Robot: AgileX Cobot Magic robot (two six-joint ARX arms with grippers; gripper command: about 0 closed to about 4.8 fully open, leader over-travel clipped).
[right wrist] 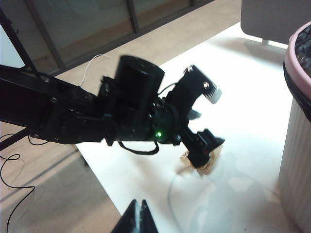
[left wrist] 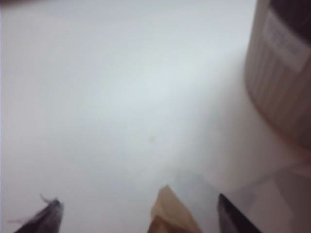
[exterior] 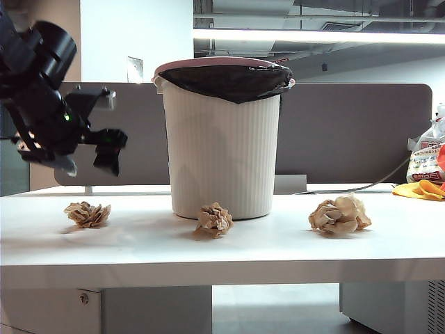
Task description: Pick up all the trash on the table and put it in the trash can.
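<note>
Three crumpled balls of tan paper trash lie on the white table (exterior: 139, 243): a left one (exterior: 87, 213), a middle one (exterior: 214, 218) in front of the trash can (exterior: 224, 139), and a larger, paler right one (exterior: 340, 214). My left gripper (exterior: 89, 165) hangs open just above the left ball. In the left wrist view the gripper (left wrist: 138, 199) has a corner of that ball (left wrist: 170, 216) between its spread fingers, with no contact to be seen. The right wrist view shows the left gripper (right wrist: 204, 145) over that ball (right wrist: 201, 164). My right gripper (right wrist: 138, 213) is shut and empty, off to the side of the table.
A grey-brown divider panel (exterior: 348, 132) runs behind the table. A printed white plastic bag (exterior: 427, 156) and a yellow cloth-like item (exterior: 421, 189) lie at the far right, with a cable beside them. The ribbed can wall (left wrist: 282, 73) stands near the left gripper.
</note>
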